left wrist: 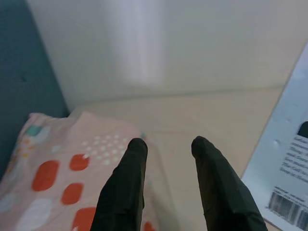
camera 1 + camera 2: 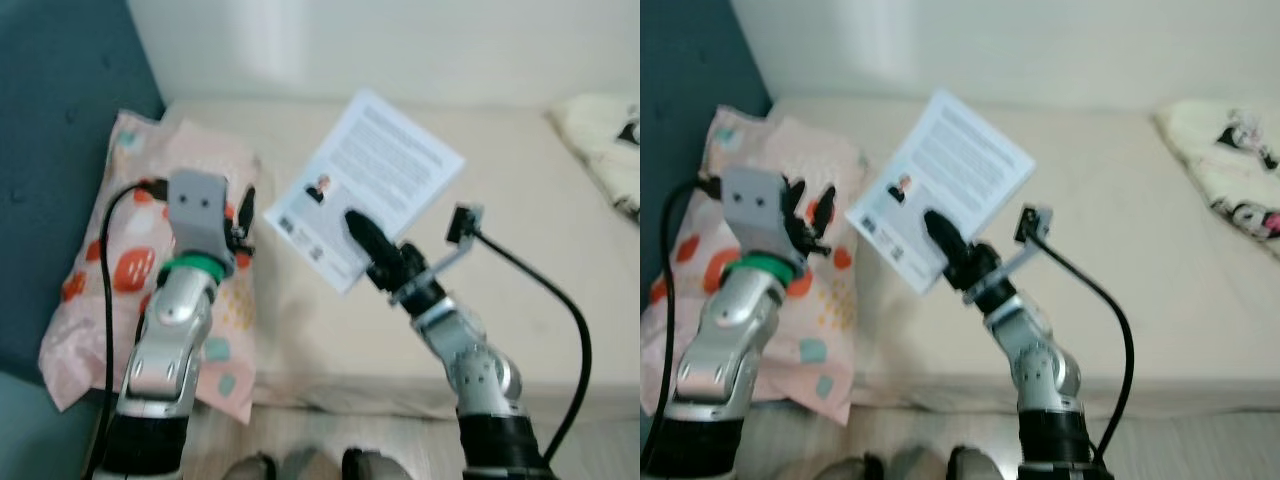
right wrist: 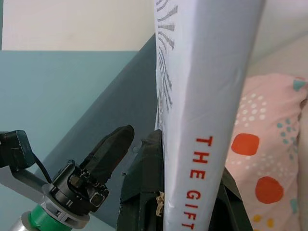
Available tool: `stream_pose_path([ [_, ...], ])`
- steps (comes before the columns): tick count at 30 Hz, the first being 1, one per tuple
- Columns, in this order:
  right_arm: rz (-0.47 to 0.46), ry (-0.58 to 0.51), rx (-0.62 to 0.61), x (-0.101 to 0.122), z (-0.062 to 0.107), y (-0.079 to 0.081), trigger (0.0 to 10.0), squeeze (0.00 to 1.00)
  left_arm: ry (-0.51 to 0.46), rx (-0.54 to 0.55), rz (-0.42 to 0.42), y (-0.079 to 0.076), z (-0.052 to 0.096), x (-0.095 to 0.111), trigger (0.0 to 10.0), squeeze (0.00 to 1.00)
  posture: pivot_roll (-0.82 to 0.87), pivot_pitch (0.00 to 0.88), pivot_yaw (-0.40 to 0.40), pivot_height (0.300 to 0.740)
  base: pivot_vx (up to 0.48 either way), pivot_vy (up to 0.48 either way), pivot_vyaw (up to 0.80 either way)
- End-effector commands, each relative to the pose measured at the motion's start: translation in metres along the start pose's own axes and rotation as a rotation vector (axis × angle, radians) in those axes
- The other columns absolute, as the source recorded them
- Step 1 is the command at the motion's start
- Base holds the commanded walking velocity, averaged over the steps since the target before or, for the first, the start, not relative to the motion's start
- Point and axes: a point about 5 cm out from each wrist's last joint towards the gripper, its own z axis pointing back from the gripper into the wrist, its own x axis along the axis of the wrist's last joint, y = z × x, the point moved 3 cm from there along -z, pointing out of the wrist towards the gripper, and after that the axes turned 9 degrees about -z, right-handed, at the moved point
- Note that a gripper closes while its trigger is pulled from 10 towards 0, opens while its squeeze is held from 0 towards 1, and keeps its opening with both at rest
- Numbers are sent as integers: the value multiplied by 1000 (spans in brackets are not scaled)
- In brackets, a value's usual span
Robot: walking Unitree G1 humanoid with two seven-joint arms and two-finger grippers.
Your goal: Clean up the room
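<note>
R fingers: right gripper (image 2: 362, 232) clamped on the book (image 2: 366, 182), one black finger on the back cover, the other behind it; wrist view shows both pinching the spine end.
Grip spot: low corner of book, nr the barcode. Rest of it fans up and away from the fingers, twd the wall.
Book pose: held up off the bed (image 2: 520, 270), tilted, back cover facing the head cam, long axis running diagonal from fingers up-right.
Spine: red lettering "THE GIFT" legible in R wrist view, running along the finger line.
L fingers: left gripper (image 2: 243, 220) apart, nothing between them.
L position: over the pillow (image 2: 125, 270), just beside the book's low-left edge, not touching.
Nearer arm: R has it already; L is close enough for a handover but prob. not needed.
Below: beige bed, pink patterned pillow at the L end by the blue headboard (image 2: 60, 120); white printed blanket (image 2: 605, 150) at far R.
Key relation: book hangs above bed's mid-L part, well apart from blanket.
Judgement: carry step underway; next move prob. needs a place to put it, none seen here.
</note>
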Motion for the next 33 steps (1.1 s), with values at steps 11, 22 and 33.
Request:
stream_pose_path([
  [11, 7, -35, -28, 3, 4, -4, 10000, 0, 27, -27, 12, -7, 6, -8, 10000, 0, -27, 79, 25, 735, 0, 0, 0],
  [22, 6, -39, -38, 2, 4, -6, 10000, 0, 39, -31, 4, -7, 6, -12, 10000, 0, -24, 80, 27, 705, 0, 0, 0],
  [33, -9, -34, -28, 0, 4, -5, 10000, 0, 46, -30, 1, -7, 8, -14, 10000, 0, -23, 82, 26, 660, 0, 0, 0],
])
